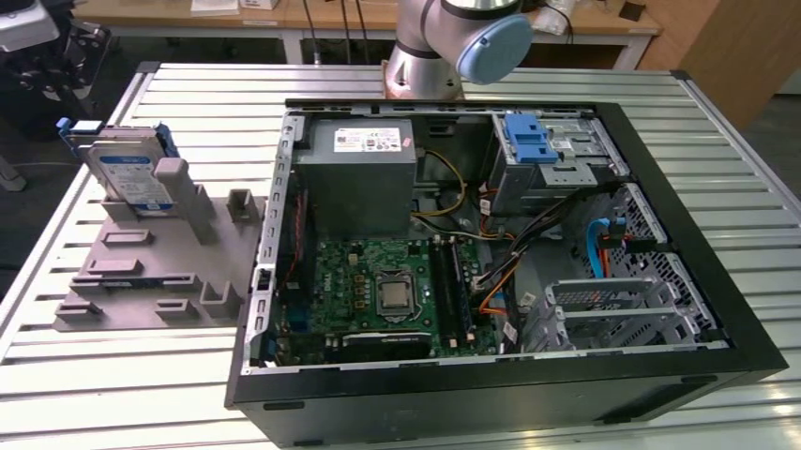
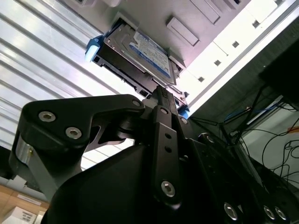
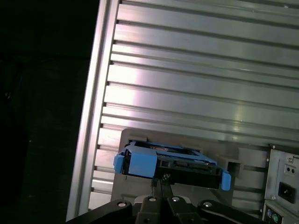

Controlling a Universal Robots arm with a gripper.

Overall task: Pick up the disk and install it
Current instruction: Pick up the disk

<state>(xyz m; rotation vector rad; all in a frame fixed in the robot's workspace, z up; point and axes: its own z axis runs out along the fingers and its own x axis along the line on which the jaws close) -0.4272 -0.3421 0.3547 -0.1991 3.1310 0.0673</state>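
currently the tool (image 3: 161, 181) is closed and empty, near the disk (image 3: 187, 166) upright in its grey fixture (image 1: 163, 272). judged rigid, dense, shock-sensitive; grip the blue bracket (image 3: 140, 162) edges.

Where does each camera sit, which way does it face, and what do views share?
Exterior view: raised, off the arm, looking down on the slatted metal table and open black computer case; the arm's grey base shows beyond it.
First wrist view: on the arm, looking past the black gripper at the silver-grey hard disk with blue bracket, edge-on.
Second wrist view: past the gripper at the disk's labelled face.
Shared: all three show the disk.
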